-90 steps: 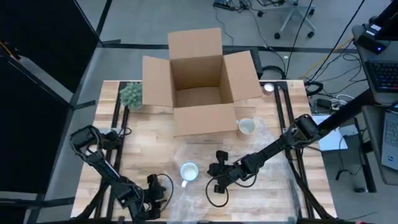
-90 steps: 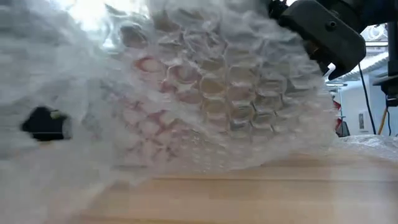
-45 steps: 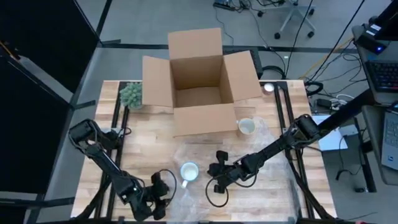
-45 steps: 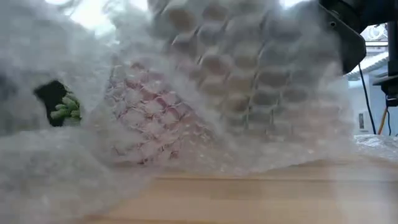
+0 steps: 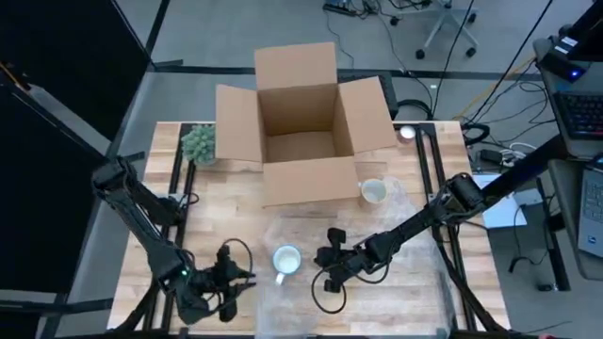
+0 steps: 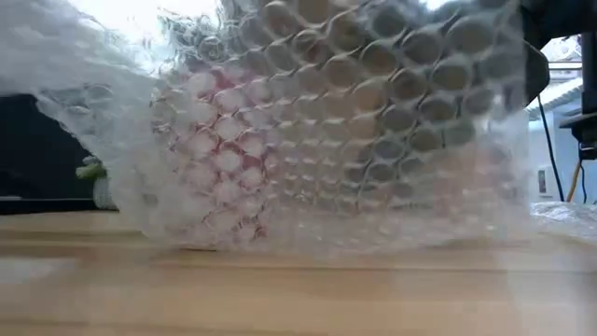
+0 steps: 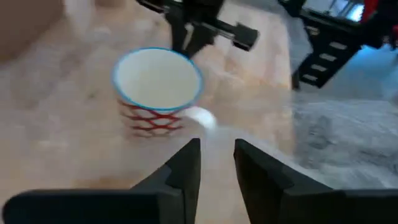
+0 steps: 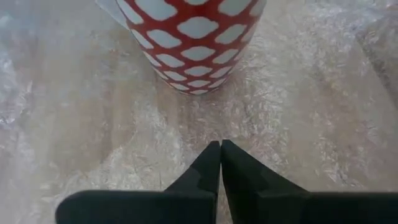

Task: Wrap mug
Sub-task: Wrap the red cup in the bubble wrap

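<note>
A white mug with a red lattice pattern and blue rim [image 5: 285, 260] stands upright on a sheet of clear bubble wrap [image 5: 287, 226] at the table's near middle. In the low view the wrap [image 6: 373, 140] rises in front of the mug [image 6: 224, 159] and veils it. My left gripper [image 5: 247, 275] is to the mug's left, raised, its fingers [image 7: 186, 165] nearly shut. My right gripper [image 5: 325, 256] is shut just to the right of the mug, its tips [image 8: 221, 146] low over the wrap by the mug's foot [image 8: 193, 43]. My left gripper appears to pinch the bubble wrap's raised near-left part between its two fingers, coming from the table's left and slanting down. The pinched spot is hazy in the wrist view. The wrap stands up in front of the mug, its far part flat on the table. My right gripper's shut fingertips are at the wrap [image 8: 186, 124] beside the mug; whether they touch it I cannot tell.
An open cardboard box [image 5: 301, 132] stands at the far middle of the table. A second pale mug [image 5: 374, 192] stands on the wrap's far right corner. A small green plant [image 5: 200, 143] is at the far left. A black cable loops near the right gripper [image 5: 325, 297].
My left gripper has gone from the table's near edge toward the far edge, its arm swinging left. In the low view the wrap has lifted off the table at the left and now stands closer against the mug.
</note>
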{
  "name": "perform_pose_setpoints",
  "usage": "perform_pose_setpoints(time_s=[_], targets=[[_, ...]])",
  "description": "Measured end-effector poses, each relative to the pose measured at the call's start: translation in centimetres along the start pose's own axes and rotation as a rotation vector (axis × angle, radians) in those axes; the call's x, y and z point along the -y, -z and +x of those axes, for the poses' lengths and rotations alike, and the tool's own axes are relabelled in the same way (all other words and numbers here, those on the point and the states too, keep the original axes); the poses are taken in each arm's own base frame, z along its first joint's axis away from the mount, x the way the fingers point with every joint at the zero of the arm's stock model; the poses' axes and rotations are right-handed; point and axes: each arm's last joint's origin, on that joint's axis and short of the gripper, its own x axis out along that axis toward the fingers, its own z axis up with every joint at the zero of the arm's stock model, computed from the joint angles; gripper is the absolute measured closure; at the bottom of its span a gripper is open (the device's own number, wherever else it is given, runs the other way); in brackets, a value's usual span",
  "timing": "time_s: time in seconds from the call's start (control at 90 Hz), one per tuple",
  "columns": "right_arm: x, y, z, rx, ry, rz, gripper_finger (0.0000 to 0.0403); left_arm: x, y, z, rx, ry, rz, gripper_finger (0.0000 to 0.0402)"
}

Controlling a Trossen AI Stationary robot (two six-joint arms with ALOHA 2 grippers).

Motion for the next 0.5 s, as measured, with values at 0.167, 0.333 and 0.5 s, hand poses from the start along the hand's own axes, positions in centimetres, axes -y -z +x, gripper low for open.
perform_pose_setpoints(time_s=[0.167,0.333,0.5], targets=[[0.0,0.0,0.0,-0.002,-0.003,0.002,0.0403,-1.2,0.2,-1.1,-0.181,0.004,-0.057,0.0327],[0.0,0.0,0.0,-0.002,-0.004,0.002,0.0403,-2.1,0.5,-2.5,-0.345,-0.005,-0.153,0.0327],[0.0,0.0,0.0,-0.002,-0.004,0.002,0.0403,-1.2,1.6,-3.2,-0.390,0.032,-0.253,0.0327]])
